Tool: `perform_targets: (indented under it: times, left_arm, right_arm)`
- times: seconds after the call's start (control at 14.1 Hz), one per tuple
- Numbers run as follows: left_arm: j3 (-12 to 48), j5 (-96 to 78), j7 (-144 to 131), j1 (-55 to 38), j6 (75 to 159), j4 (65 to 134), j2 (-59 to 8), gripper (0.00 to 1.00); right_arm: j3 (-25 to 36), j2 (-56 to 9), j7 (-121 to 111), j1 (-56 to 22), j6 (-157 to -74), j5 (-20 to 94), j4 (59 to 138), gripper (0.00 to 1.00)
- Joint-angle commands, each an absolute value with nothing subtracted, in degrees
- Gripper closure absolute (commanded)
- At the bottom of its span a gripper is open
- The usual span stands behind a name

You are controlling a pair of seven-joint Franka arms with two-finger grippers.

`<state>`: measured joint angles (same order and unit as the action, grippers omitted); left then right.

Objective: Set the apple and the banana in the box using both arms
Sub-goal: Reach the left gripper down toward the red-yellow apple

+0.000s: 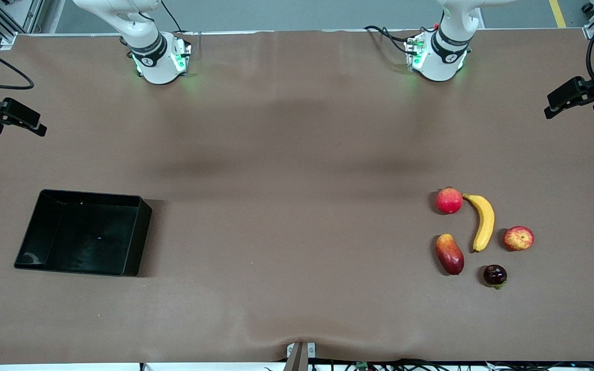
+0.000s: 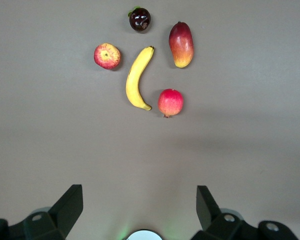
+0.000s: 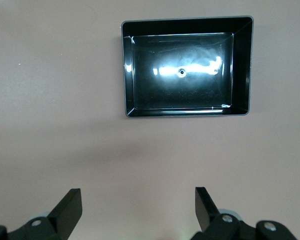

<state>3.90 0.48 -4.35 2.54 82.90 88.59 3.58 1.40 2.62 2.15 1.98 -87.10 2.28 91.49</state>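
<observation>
Nearest the front camera: dark round fruit [image 1: 495, 274], not wanted. Banana [image 1: 483, 221] and apple [image 1: 518, 238] lie apart beside it; box [image 1: 84, 232] empty. Left gripper [image 2: 140, 207] and right gripper [image 3: 139, 207], both spread wide and high: the left should descend squarely astride the apple.

A glossy black plastic box [image 3: 242, 65] is seen, light glaring off its smooth floor; the brown table cover [image 1: 286, 170] looks matt, faintly rippled. Smooth, waxy skins show on the banana [image 2: 136, 77] and mottled apple [image 2: 107, 55]; matt black fingers [image 2: 67, 205] are glimpsed

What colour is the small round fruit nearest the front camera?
The small round fruit is very dark maroon, almost black, with a greenish stem end; it shows best in the left wrist view.
</observation>
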Motion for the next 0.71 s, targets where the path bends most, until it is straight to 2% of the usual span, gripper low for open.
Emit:
perform_targets:
  times: [0.0, 0.28, 0.42, 0.64]
  left_arm:
    - [3.96, 0.62, -4.22, 2.55, 81.83, 87.01, 2.9, 0.0]
    - [3.96, 0.44, -4.22, 2.64, 81.83, 87.01, 2.55, 0.0]
    - [3.96, 0.53, -4.39, 2.55, 82.61, 87.62, 0.01, 0.0]
    - [3.96, 2.28, -4.22, 3.07, 88.3, 91.82, -2.63, 0.0]
  right_arm:
    - [1.67, 2.72, 2.2, 1.32, -87.28, 1.67, 91.67, 0.0]
    - [1.67, 2.72, 2.2, 1.32, -87.28, 1.67, 91.76, 0.0]
    - [1.67, 2.72, 2.2, 1.32, -87.28, 1.67, 91.76, 0.0]
    - [1.67, 2.38, 2.2, 1.49, -87.28, 1.67, 91.85, 0.0]
